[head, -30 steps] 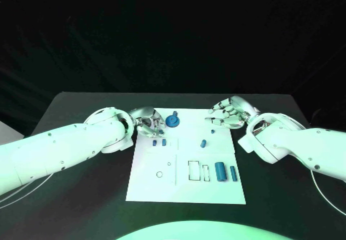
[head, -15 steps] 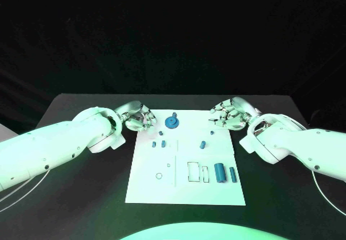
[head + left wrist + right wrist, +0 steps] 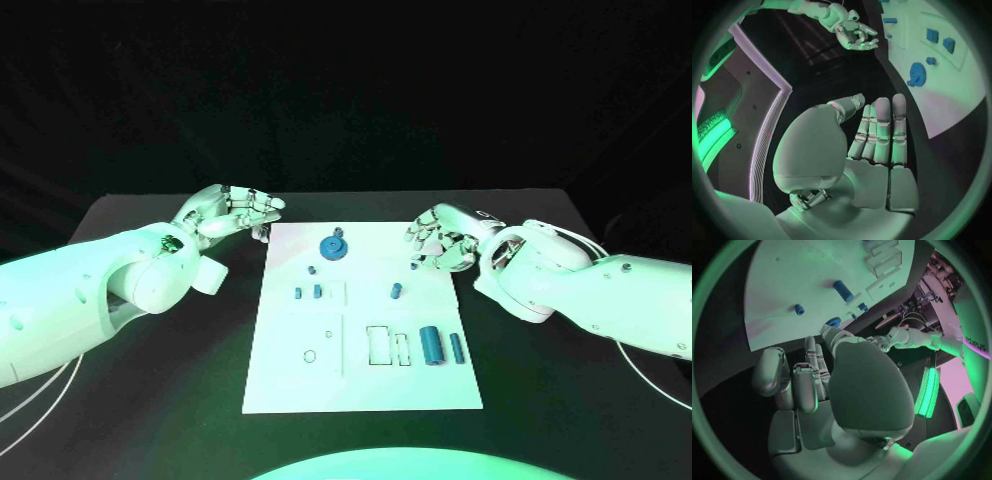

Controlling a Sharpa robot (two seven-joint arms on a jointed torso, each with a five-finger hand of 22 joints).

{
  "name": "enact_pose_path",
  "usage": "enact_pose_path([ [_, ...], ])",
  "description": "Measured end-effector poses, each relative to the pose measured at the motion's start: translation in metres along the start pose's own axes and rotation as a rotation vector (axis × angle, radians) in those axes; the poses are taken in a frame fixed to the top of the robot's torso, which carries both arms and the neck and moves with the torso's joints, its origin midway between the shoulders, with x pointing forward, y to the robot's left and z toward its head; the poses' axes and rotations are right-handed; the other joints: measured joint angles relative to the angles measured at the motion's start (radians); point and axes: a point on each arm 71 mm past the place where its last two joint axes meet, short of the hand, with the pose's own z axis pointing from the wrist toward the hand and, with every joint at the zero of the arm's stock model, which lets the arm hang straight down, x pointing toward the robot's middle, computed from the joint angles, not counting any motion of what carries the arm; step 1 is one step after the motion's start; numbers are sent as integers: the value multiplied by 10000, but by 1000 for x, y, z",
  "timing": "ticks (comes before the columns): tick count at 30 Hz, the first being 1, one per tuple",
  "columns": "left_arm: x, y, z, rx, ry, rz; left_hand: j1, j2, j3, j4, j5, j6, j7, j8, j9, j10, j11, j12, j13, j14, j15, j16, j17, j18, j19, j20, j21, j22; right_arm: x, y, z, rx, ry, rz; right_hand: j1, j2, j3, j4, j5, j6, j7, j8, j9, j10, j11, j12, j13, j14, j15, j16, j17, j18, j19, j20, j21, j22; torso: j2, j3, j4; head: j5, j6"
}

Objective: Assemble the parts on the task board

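The head view takes in the whole task board (image 3: 361, 375), a white plate lying lengthwise away from the robot on the black table (image 3: 144, 400), with every part visible on it. The blue gear (image 3: 333, 246) sits near the board's far end. Closer in are three small blue pegs (image 3: 309, 291), and a short blue pin (image 3: 395, 291) lies with its long axis roughly along the board. Near the board's right edge, a wide blue cylinder (image 3: 431, 346) and a slimmer blue cylinder (image 3: 456, 347) lie side by side, both pointing along the board's length, beside two rectangular outlines (image 3: 387, 345).

The left hand (image 3: 231, 211) is raised off the board's far left corner, holding nothing. The left wrist view adds what the head view cannot: its fingers (image 3: 881, 131) are straight and pressed close together, and the gear (image 3: 917, 74) is seen at an angle.

The right hand (image 3: 444, 237) hovers over the board's far right corner, fingers loosely curled and apart, empty. In the right wrist view its palm (image 3: 867, 385) hides little of the board, but the small parts there are hard to identify.
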Motion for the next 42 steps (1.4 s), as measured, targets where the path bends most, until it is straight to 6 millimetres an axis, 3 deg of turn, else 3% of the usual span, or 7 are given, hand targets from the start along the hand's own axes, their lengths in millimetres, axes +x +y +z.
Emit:
enact_pose_path([
  [6, 0, -4, -4, 341, -22, -965, -28, -29, -97, -18, -1, -90, 18, 0, 0, -1, 0, -133, -121, -34, 35, -78, -35, -1, 0, 0, -122, -97, 7, 4, 3, -143, 499, -1692, 0, 0, -78, -66, -136, 37, -115, 0, -8, 60, -127, -254, -569, 0, 0, 233, 0, -1, 277, -102, 660, -1, 3, -4, 12, -85, 11],
  [15, -2, -6, -6, 691, -141, -1520, -78, -78, -290, 37, -2, -173, 27, 0, -1, -98, 97, -308, -303, -89, 91, -141, -61, -4, 39, 38, -305, -229, 21, 6, 6, 19, 921, -3051, 0, 0, 16, -160, -93, 41, -120, 0, -40, 95, -86, -426, -926, 1, 0, 248, -1, -1, 312, -137, 740, -2, 10, 4, -2, -65, -17],
  [28, -4, -8, -7, 939, -199, -1787, -78, -78, -330, 55, -2, -179, 34, 87, -2, -186, 107, -424, -424, -113, 115, -156, -71, -5, 75, 74, -384, -313, 34, 9, 11, 159, 1063, -3618, 2, 3, 398, -145, 4, 272, -85, 63, -34, 439, -32, -474, -1230, 1, 0, 247, -3, 0, 362, -86, 767, -4, 13, 5, -1, -36, -81],
  [32, -4, -8, -7, 960, -205, -1816, -36, -36, -334, 50, -2, -179, 34, 87, -3, -186, 107, -424, -468, -141, 144, -166, -71, -5, 75, 74, -425, -329, 36, 9, 12, 179, 1051, -3636, 24, 32, 731, -139, 4, 464, -140, 154, 14, 761, -66, -490, -1411, 1, 0, 246, -4, -163, 423, -141, 975, -5, 6, 6, -3, -18, -94],
  [42, -5, -8, -7, 965, -227, -1820, 45, 44, -314, -19, -2, -215, 70, 125, -3, -186, 107, -466, -505, -141, 144, -194, -81, -5, 75, 74, -425, -329, 36, 8, 14, 236, 971, -3657, -202, 336, 1126, -241, 3, 969, -246, 432, 213, 1502, -219, -552, -1547, -2, -4, 167, -5, -162, 489, -208, 1384, -6, 3, 9, -11, -21, -105],
])
